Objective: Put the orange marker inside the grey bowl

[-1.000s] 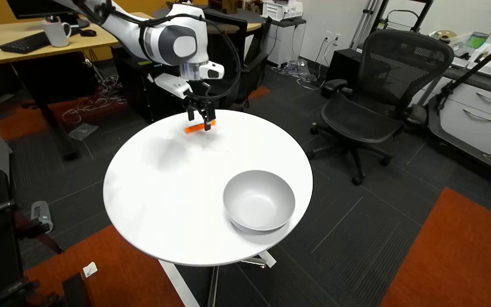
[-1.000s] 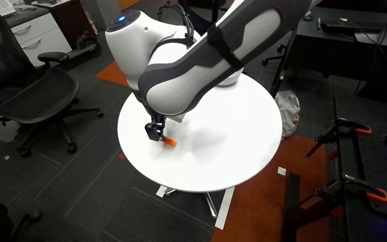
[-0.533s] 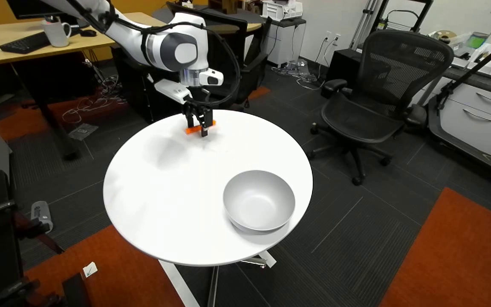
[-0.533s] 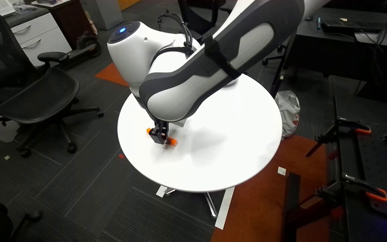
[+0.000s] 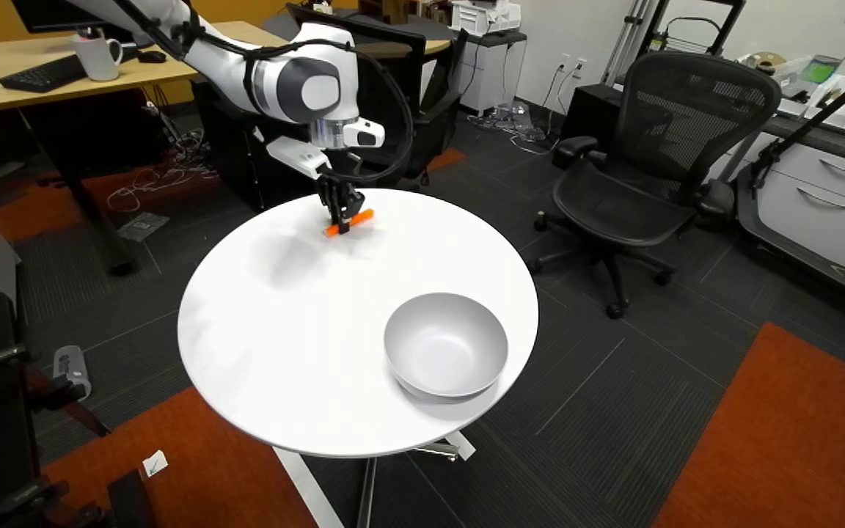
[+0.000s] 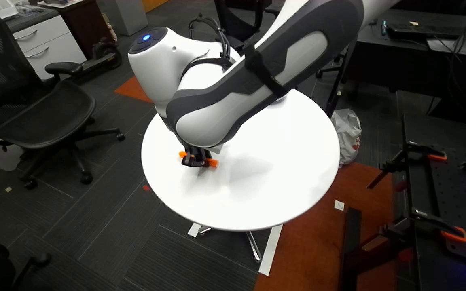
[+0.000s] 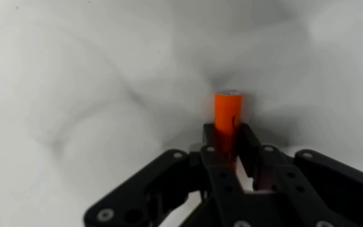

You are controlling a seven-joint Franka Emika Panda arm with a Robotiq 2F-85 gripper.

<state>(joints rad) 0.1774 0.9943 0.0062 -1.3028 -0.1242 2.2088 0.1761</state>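
End effector (image 7: 226, 130) nearly closed, gripping marker (image 7: 228, 108), both at far side of desk (image 5: 276, 367) in an exterior view, bowl (image 5: 446, 346) near right, chair (image 5: 626, 204) beyond.

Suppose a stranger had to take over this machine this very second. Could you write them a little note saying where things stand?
Gripper: closed, its fingers on either side of the orange marker, apparently holding it.
Marker's place: on or just above the white table; I can't tell whether it has left the surface.
Grey bowl: upright on the same table, near the edge, well apart from the marker.
Done: the marker looks gripped.
Left: lift it, carry it over the bowl, release it inside.
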